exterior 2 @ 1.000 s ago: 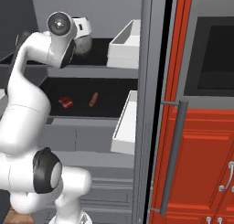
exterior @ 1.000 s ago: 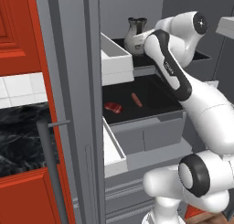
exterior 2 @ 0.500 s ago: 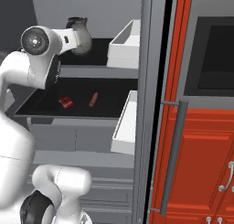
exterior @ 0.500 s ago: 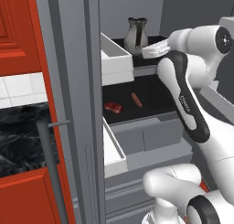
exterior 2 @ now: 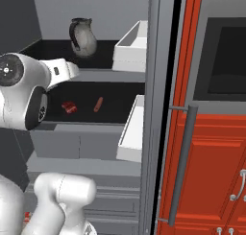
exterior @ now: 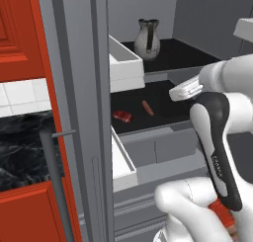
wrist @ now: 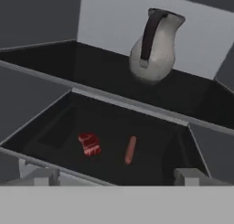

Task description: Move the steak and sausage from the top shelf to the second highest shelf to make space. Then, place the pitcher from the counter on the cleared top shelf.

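So I'm seeing the pitcher (wrist: 156, 45) upright on the top shelf (wrist: 82, 65), steak (wrist: 89, 144) and sausage (wrist: 130, 150) lying apart on the second highest shelf (wrist: 151, 166).

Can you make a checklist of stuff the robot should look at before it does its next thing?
1. Pitcher standing upright on the top shelf: ok.
2. Steak on the second highest shelf: ok.
3. Sausage on that same shelf, beside the steak and not touching it: ok.
4. Gripper open with nothing in it: ok.
5. Gripper out in front of the shelves, away from the pitcher: ok.
6. Pitcher far enough back from the shelf's front edge: cannot tell.
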Motion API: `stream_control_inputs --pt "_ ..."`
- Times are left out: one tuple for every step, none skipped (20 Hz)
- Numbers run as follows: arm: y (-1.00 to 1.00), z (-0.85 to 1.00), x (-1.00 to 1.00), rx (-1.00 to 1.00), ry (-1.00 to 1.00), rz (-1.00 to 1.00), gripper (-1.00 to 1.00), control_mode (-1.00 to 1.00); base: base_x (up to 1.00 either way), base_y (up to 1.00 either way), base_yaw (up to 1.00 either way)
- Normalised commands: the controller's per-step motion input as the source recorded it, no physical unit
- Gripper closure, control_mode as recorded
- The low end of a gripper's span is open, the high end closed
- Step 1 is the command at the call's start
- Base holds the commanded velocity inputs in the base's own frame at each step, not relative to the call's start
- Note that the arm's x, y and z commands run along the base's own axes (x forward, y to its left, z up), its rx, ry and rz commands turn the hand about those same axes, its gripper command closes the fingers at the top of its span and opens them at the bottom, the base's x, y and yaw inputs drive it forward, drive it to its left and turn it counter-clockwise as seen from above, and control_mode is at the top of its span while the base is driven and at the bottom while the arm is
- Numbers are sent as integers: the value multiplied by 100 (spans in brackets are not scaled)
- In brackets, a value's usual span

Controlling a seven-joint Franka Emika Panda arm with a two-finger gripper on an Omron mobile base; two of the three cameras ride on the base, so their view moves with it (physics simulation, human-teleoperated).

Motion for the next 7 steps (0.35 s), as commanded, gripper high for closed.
stream_control_inputs --pt "0 -100 -100 -22 36 -4 -100 -100 0 0 0" --pt "0 -100 -100 -23 36 -4 -100 -100 0 0 0" --pt "0 -100 -100 -24 36 -1 -100 -100 0 0 0" --pt "0 -100 -100 -24 30 0 -100 -100 0 0 0" --pt "-1 -85 -95 -22 18 0 -100 -100 0 0 0" --pt "-13 -74 -85 -17 9 1 -100 -100 0 0 0" --pt "-10 -35 -46 -8 6 4 -100 -100 0 0 0"
